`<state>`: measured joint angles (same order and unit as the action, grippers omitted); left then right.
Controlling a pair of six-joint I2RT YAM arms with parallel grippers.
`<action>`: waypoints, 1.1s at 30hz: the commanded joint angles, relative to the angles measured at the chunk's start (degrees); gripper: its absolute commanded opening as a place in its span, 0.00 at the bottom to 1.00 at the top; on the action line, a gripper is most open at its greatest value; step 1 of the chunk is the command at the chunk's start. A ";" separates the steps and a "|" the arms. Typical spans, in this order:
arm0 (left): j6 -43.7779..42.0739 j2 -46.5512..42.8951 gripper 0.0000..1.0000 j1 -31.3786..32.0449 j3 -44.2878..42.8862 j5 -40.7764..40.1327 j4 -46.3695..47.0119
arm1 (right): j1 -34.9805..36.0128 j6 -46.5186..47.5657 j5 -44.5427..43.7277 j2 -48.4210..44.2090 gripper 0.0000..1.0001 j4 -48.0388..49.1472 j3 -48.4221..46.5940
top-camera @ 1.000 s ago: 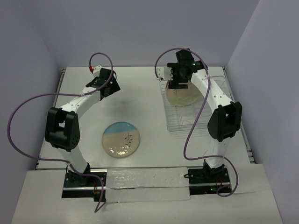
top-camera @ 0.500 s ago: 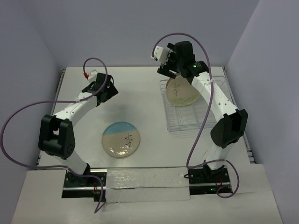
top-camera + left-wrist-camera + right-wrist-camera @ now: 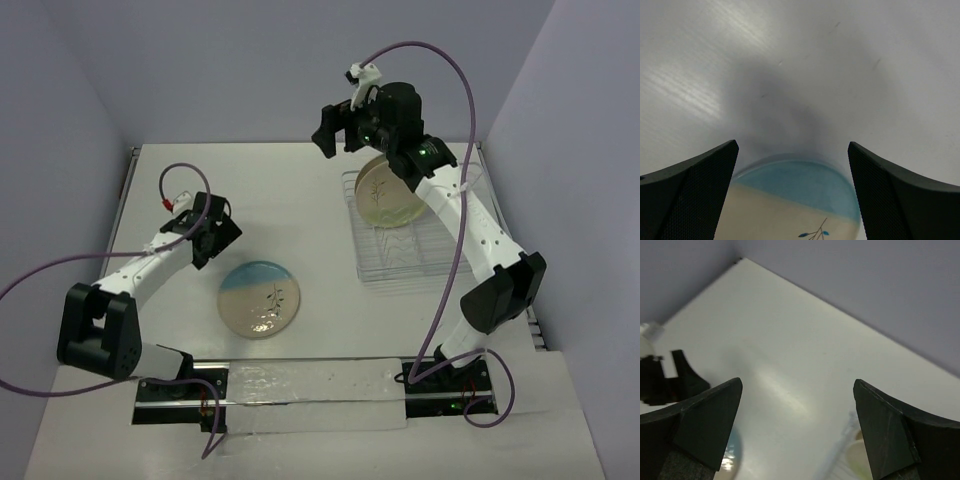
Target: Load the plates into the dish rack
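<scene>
My left hand (image 3: 205, 238) is spread wide and holds nothing. It sits low over the counter (image 3: 300, 200), just left of the blue-and-cream plate (image 3: 262, 298). In the wrist view the plate's blue edge lies between my fingers and a little ahead of them. The plate lies flat with nothing under its rim. If I close from this angle, I think my fingers will shove it across the smooth counter or ride up over the rim and lose it. A shallow pinch could also let it tip out while I carry it.

My right hand (image 3: 333, 135) is also wide open and empty. It hangs high above the far left corner of the dish rack (image 3: 420, 255).

A cream plate (image 3: 385, 190) stands upright in the dividers at the far end of the rack. My right arm (image 3: 455, 195) crosses above the rack. Bringing the next plate in from the left could knock the standing plates or catch a wire. The right arm would have to stay clear of that path.

I can make out only these two plates and one more behind the cream plate in the rack.
</scene>
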<state>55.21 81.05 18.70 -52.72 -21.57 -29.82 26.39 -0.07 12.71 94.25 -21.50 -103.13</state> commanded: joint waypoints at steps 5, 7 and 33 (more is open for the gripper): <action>3.24 -10.09 0.99 -1.13 10.23 4.77 -1.20 | 9.19 -17.27 -1.30 -1.28 1.00 3.85 8.44; 3.50 -12.39 0.99 -1.19 12.70 4.63 -1.44 | 12.18 -16.72 -2.71 -2.19 1.00 3.92 11.68; 7.64 -16.23 0.54 -0.84 20.26 10.13 -9.61 | 19.66 -25.85 2.20 2.28 1.00 14.14 37.44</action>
<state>62.10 65.17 17.79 -31.31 -10.58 -36.94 45.43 -24.99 11.86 94.47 -11.15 -65.58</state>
